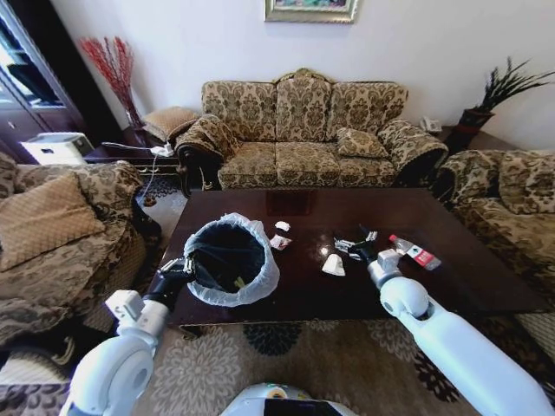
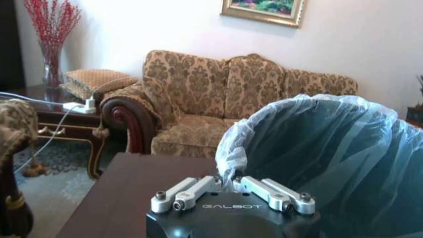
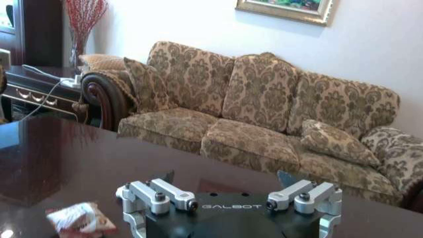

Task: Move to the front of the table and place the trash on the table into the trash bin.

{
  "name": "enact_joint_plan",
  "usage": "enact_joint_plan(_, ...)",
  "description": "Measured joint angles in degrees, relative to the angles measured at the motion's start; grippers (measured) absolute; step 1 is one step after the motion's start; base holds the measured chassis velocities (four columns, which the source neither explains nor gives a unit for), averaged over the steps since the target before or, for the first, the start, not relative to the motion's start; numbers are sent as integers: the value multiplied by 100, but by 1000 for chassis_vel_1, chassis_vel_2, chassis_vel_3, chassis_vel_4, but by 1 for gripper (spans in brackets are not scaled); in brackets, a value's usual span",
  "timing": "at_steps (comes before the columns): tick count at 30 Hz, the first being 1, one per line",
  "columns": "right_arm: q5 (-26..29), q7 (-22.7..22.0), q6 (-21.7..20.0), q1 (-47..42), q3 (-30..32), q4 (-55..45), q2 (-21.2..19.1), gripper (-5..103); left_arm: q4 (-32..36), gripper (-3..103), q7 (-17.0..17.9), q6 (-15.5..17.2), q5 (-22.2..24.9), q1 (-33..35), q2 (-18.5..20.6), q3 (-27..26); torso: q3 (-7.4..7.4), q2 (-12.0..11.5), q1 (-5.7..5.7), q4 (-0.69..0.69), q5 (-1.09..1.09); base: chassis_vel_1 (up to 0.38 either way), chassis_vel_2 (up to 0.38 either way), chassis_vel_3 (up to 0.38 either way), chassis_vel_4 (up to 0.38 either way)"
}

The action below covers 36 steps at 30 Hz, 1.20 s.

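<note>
1. The table (image 1: 486, 290) spreads wide and dark in front of the robot. Its glossy top mirrors the room, a square panel is set into the middle, and the sofa (image 1: 303, 130) sits just behind it.

2. The trash bin (image 1: 230, 260) stands on the table's near-left part, black inside, with a thin whitish bag folded over its rim. It looks light and a bit tippy, and that bag film is soft and slippery. The rim is the natural place to hold it.

3. The left gripper (image 1: 184, 273) is right there. In the left wrist view its jaws are pinched together on the bin's rim and bag edge (image 2: 233, 174), at the bin's left side.

4. The right gripper (image 1: 362, 251) is low over the table amid the litter. In the right wrist view its jaws stand wide apart with nothing between them.

5. The plastic bottle (image 1: 414, 251) lies on its side just right of that gripper, clear with a red label. It is probably light, smooth and liable to roll, so take it across the body.

6. The crumpled white paper (image 1: 333, 264) lies just left of the gripper. It is soft and squashes easily, so any pinch should do.

7. The red-and-white wrapper (image 1: 280, 242) rests beside the bin, with a small white scrap (image 1: 283, 226) just behind it. Both look flimsy and flat, and are best nipped at a raised edge.
</note>
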State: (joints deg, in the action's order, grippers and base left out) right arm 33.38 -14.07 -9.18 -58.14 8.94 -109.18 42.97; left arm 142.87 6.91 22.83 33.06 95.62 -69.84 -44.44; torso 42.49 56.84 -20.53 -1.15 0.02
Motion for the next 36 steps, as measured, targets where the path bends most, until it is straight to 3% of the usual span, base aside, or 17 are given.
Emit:
enact_joint_plan(6,-57,-19,-101,-74,-21,-82,-6,100,0,3,-80,-111,-14,29,-37,3,0,-1,-1,-5,-2,-155,163,171,-168)
enact_joint_plan(13,-91,-15,-67,-186,40,-21,-17,100,-8,3,-84,-113,-84,42,-68,2,3,-3,-10,-2,-1,-194,192,176,-179)
enact_joint_plan(24,-97,75,-10,-159,-43,145,52,100,-14,3,-111,-126,-182,72,-84,-2,-2,0,5,-3,-3,47,26,22,63)
enact_joint_plan(29,-87,233,-91,-172,-250,198,117,100,-104,3,-124,-271,-494,66,-94,-1,3,-4,-9,-8,-3,42,70,56,55)
enact_joint_plan(36,-105,509,-40,-275,-608,431,357,100,-269,3,-188,-355,-628,-8,-58,80,4,-5,-8,-1,0,0,0,0,0)
